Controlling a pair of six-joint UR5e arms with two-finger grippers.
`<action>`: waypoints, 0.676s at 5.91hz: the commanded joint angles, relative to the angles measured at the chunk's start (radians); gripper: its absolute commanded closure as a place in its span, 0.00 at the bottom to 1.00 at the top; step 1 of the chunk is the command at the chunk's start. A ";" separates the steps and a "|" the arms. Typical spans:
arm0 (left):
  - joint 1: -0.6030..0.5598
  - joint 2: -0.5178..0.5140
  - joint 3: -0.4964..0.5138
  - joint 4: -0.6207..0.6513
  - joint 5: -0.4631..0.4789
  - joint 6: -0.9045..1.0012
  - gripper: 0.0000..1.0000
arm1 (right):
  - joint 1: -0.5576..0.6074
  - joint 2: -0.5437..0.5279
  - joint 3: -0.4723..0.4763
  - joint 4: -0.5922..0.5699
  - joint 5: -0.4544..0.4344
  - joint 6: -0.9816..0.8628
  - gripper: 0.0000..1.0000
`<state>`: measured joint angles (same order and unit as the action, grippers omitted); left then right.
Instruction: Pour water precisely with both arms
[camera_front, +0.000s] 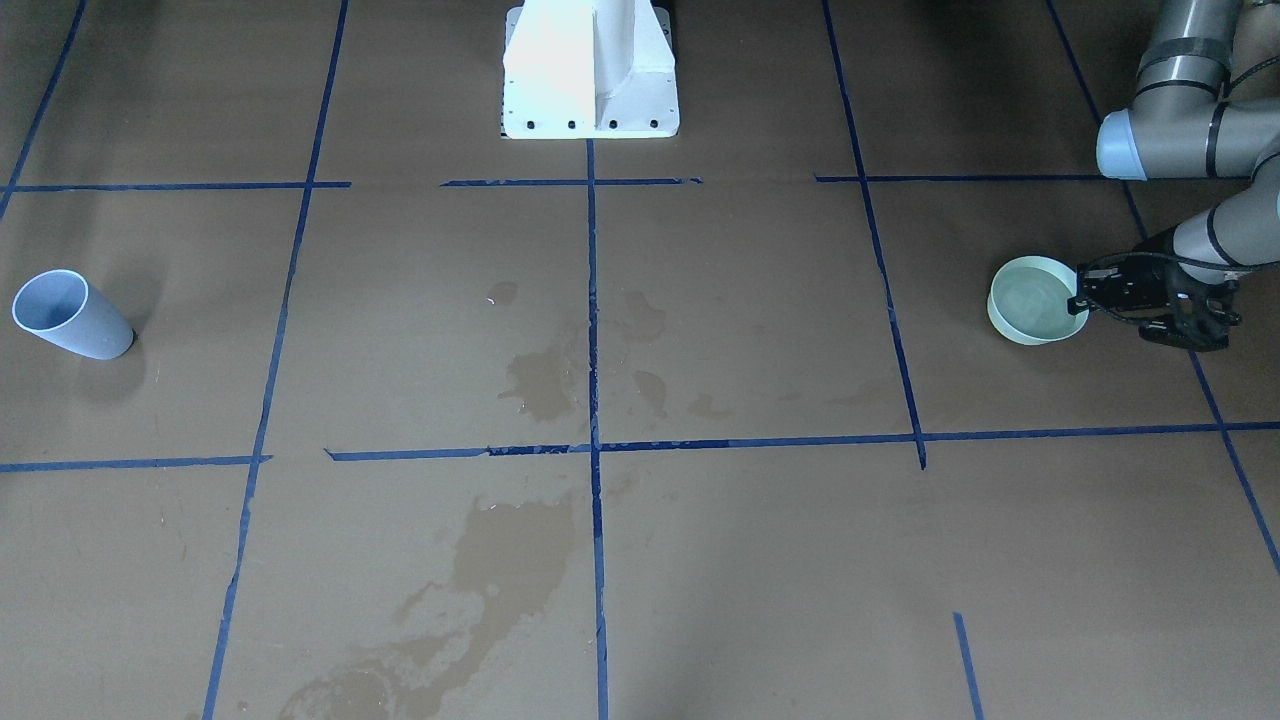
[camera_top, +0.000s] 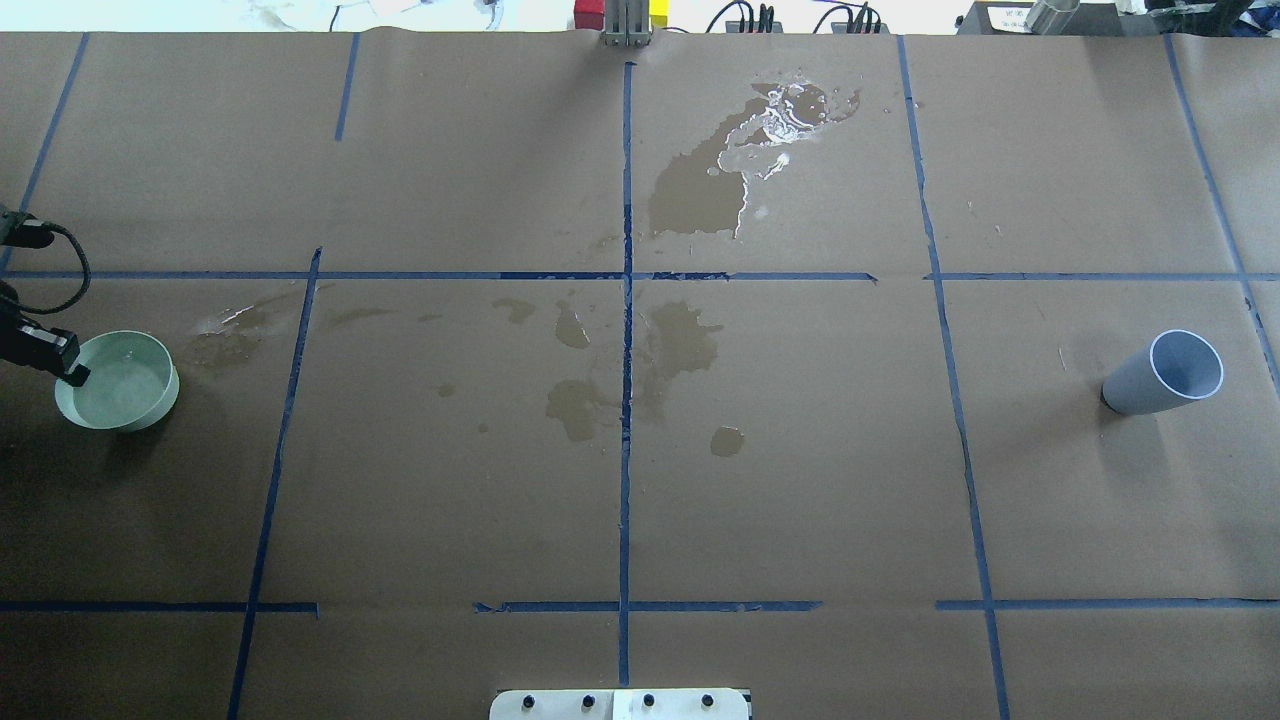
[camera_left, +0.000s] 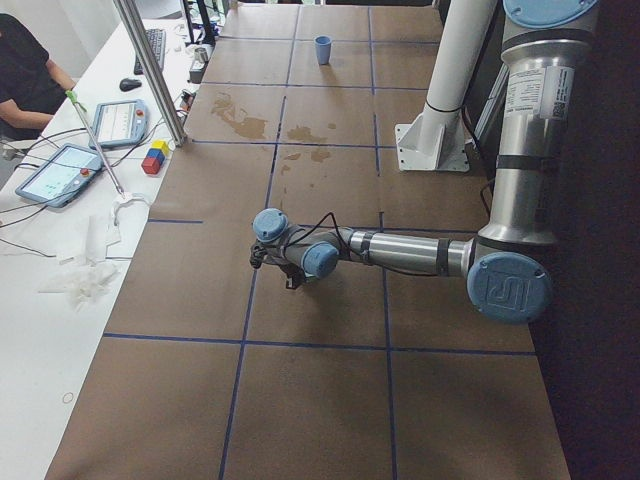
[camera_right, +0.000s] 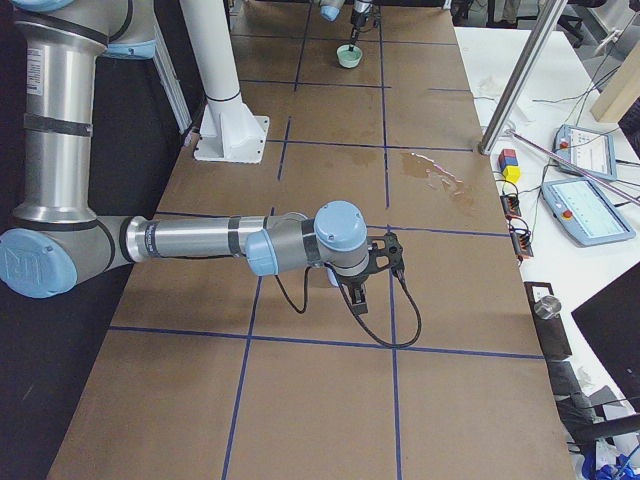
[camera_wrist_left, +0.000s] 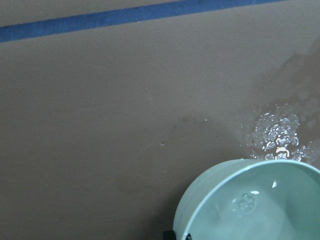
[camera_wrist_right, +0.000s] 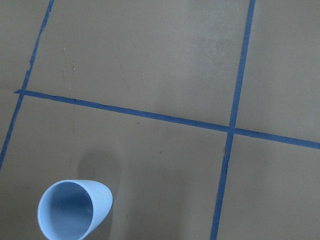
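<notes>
At 9 o'clock on the table, left claw pinched green bowl by its rim; right claw state: couldn't tell. Risk was a one-sided grip tilting it and slopping water.

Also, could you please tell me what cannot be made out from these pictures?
Left gripper at the green bowl: how firmly it clamps the rim; the overhead view's edge crops it, the wrist view barely shows it.
Right gripper: whether open or closed, and its exact height; only the right side view shows it.
Water in the bowl: its depth; just a faint sheen, bowl cut off by the left wrist view's bottom edge.
</notes>
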<state>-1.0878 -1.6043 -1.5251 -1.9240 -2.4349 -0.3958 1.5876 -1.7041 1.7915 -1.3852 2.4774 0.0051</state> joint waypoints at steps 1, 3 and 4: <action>-0.004 0.003 0.011 -0.001 0.000 0.002 1.00 | 0.000 0.000 0.000 0.000 -0.002 0.000 0.00; -0.012 0.003 0.034 -0.001 0.000 0.006 0.94 | 0.002 0.000 0.000 0.000 -0.002 0.000 0.00; -0.012 0.003 0.037 -0.001 0.000 0.005 0.91 | 0.000 0.001 0.000 0.000 -0.002 0.000 0.00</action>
<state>-1.0991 -1.6016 -1.4935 -1.9252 -2.4345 -0.3904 1.5883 -1.7039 1.7917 -1.3852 2.4759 0.0046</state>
